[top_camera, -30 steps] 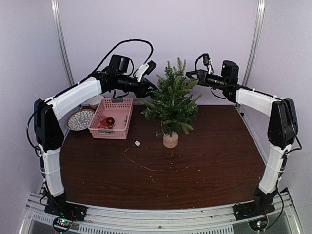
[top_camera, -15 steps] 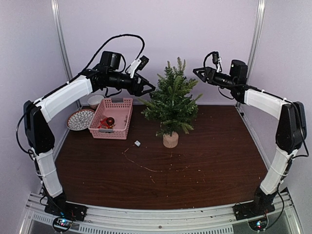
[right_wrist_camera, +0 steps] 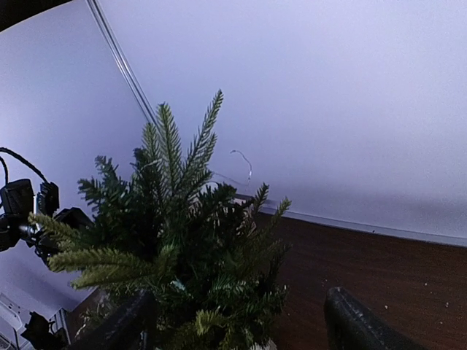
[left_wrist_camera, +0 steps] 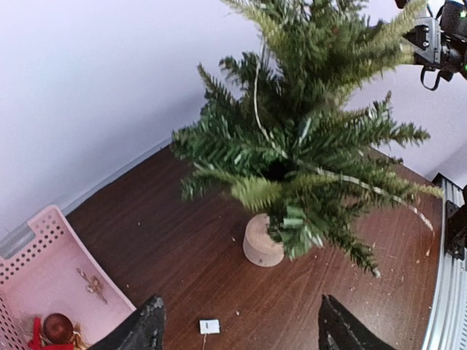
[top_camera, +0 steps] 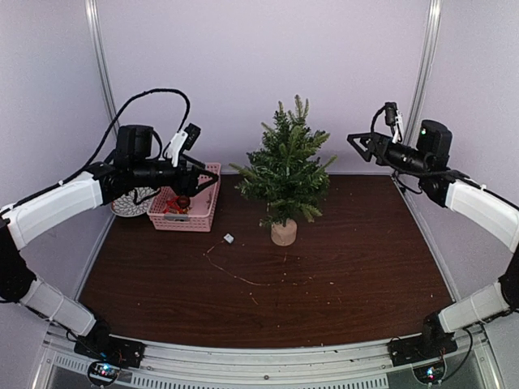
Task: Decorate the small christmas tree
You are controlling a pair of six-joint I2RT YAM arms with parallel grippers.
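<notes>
A pink perforated basket [top_camera: 185,224] holding a dark red bauble [left_wrist_camera: 57,327] sits at the dark wooden surface's [top_camera: 349,267] back left, near a small white box [top_camera: 229,239] trailing a thin wire [top_camera: 243,279].

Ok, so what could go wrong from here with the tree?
The wire trails from the tree onto the table; a snag might topple it on its narrow stump. The left gripper, open near the basket, may fumble the ornaments bunched in one corner.
</notes>
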